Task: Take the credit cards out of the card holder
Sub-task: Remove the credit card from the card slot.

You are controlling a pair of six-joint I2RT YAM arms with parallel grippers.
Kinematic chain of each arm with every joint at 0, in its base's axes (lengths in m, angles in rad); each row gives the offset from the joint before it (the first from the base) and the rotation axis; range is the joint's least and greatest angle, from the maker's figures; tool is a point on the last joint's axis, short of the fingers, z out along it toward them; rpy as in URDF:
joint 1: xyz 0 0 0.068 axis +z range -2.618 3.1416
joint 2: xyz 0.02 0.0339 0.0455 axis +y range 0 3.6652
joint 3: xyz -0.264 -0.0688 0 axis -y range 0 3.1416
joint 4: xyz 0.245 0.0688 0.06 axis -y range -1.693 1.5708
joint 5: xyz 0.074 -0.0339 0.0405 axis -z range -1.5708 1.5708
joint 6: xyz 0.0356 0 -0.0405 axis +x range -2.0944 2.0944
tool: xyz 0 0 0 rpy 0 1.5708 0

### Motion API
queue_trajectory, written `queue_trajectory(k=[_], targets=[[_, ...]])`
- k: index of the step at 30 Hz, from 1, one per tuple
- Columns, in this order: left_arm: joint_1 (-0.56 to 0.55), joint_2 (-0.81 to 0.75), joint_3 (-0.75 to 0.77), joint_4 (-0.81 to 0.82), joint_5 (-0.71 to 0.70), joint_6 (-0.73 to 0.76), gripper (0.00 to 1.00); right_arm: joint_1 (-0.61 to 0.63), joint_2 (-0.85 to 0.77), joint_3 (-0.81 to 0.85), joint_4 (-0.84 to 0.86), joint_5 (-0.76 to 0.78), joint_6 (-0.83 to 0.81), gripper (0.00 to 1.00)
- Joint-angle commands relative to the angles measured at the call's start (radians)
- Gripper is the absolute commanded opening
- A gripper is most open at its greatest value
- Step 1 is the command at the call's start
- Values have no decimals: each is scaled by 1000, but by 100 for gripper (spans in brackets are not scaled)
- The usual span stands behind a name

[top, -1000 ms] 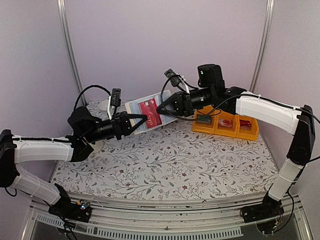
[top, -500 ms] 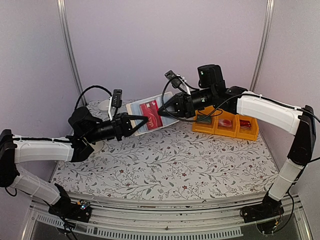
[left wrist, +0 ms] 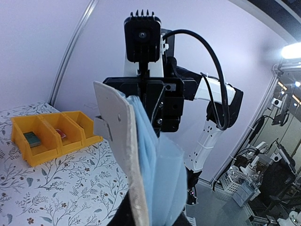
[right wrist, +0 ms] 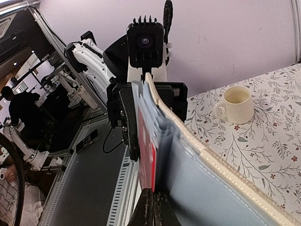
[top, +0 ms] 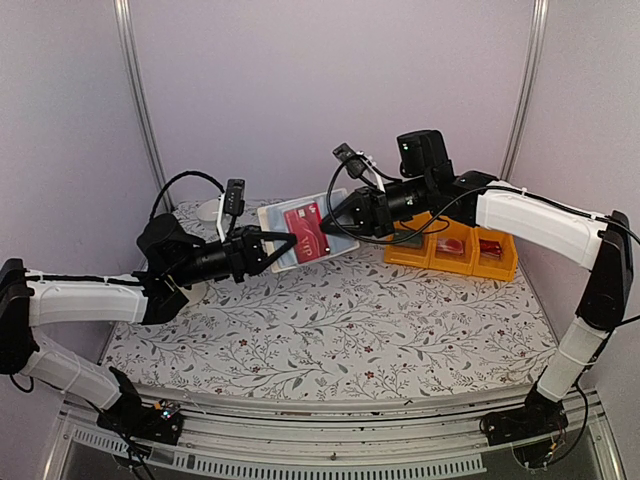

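The card holder point(top: 288, 238), beige with clear pockets, hangs open in the air at the back of the table, between my two grippers. My left gripper point(top: 284, 241) is shut on its left edge. In the left wrist view the holder shows edge-on point(left wrist: 123, 155), with a light blue layer point(left wrist: 162, 179) beside it. A red-pink credit card point(top: 304, 227) sits in a pocket. My right gripper point(top: 333, 222) is shut on that card's right edge. In the right wrist view my fingertips point(right wrist: 153, 207) pinch the red card point(right wrist: 146, 155) beside the cream-edged holder point(right wrist: 221, 167).
A yellow three-compartment bin point(top: 450, 250) with small items stands at the back right, just behind my right arm. A white mug point(right wrist: 236, 103) stands at the back left on the floral tablecloth point(top: 330, 330).
The holder and my right gripper have shifted slightly to the right, while my left gripper has stayed almost still. Both grips are unchanged.
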Motion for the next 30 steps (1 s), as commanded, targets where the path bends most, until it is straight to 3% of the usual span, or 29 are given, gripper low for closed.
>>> queue_trajectory(k=[1,4,19,25,30], targets=[[-5,-9,-14,30,3,9,12,-14,-41,20,-19,9,-17,1],[-6,-7,-16,30,1,9,5,-14,-48,19,-16,4,-15,1],[-6,-2,-16,36,2,7,6,-41,-76,-9,3,-9,-5,1],[-6,-1,-13,33,0,8,0,-41,-69,-18,19,-50,14,2],[-8,13,2,34,7,6,0,-6,-48,-21,92,-98,57,11]])
